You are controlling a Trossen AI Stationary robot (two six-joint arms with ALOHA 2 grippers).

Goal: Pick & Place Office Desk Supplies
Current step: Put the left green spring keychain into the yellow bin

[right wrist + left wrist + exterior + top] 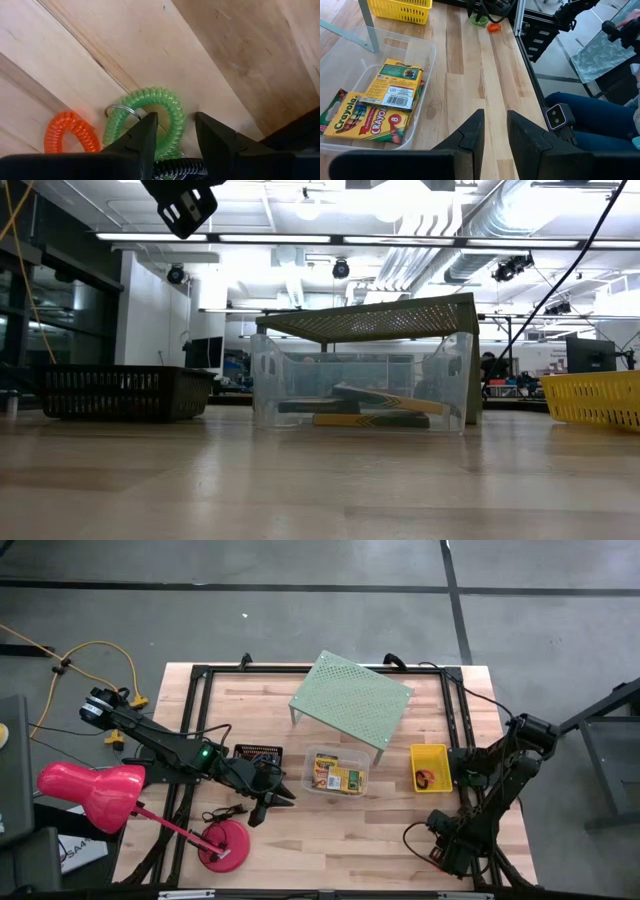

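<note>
Hovering above the table [330,830], the left tool [268,802] hangs between the small black mesh tray [258,754] and the clear tub [337,773], its two dark fingers [470,137] a narrow gap apart with nothing between them. Just beyond it, the tub holds crayon boxes [395,85] printed green and yellow, lying flat and overlapping one another, one showing a white barcode label. Behind the tub stands the pale green perforated shelf [350,698], and farther to the right sits the yellow basket [430,768] with something dark and red inside. Left of this arm, a pink desk lamp [95,792] lies with its round base near the table's front edge.

The right tool [175,132] is down at the table's front right corner, fingers parted and lowered either side of a green coiled ring [160,117] with a thin metal loop; whether they touch it cannot be told. An orange coiled ring [70,132] lies just beside the green one on the wood.
</note>
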